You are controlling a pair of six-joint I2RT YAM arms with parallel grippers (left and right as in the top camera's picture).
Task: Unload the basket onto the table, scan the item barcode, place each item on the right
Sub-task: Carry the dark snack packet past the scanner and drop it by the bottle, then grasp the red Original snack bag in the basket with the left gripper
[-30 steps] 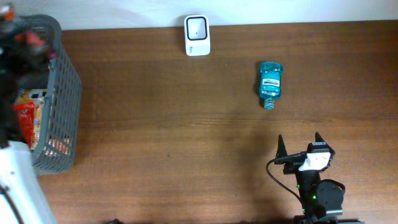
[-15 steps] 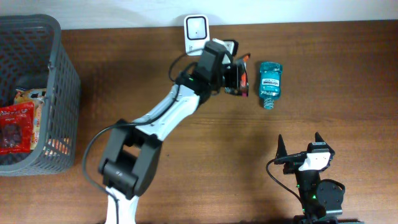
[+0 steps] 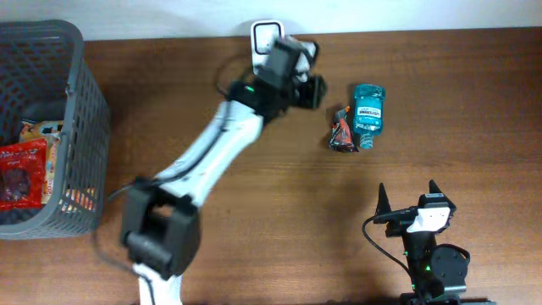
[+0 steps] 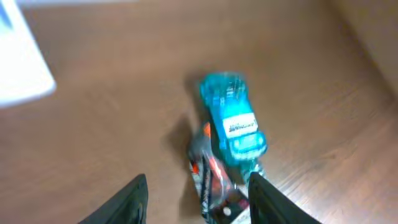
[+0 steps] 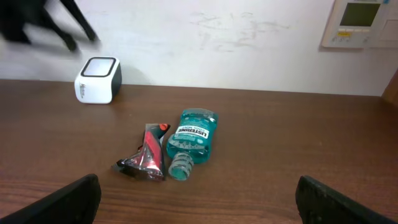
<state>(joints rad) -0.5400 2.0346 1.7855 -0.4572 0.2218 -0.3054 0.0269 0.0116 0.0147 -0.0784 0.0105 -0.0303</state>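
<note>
Snack packet (image 3: 341, 134), dark with red print, lies flat on the table (image 3: 254, 212) to the right of the scanner (image 3: 262, 34), its long edge touching the neck end of the mouthwash bottle (image 3: 368, 108). The left gripper (image 3: 309, 85) hangs above and a little behind it with its fingers spread and nothing between them. The left wrist view shows the packet (image 4: 208, 183) on the wood below the gap, not clamped. The right gripper (image 3: 407, 188) is parked near the front edge, fingers wide and empty, well apart from everything.

Whether the barcode was actually read cannot be told from these views. If it was not, the packet would need picking up again, and that looks awkward. It is thin, lies flat, and is pressed against the bottle, so a finger coming down on that side would likely strike the bottle first.

The bottle rests on its side and looks free to roll. A nudge could send it across the table and drag the packet along.

The nearer worry is the scanner. The left arm crosses over its lower part in the overhead view, so a careless swing back toward the basket (image 3: 85, 144) could clip it and turn its window. The basket holds more packets — none of them block the way.
</note>
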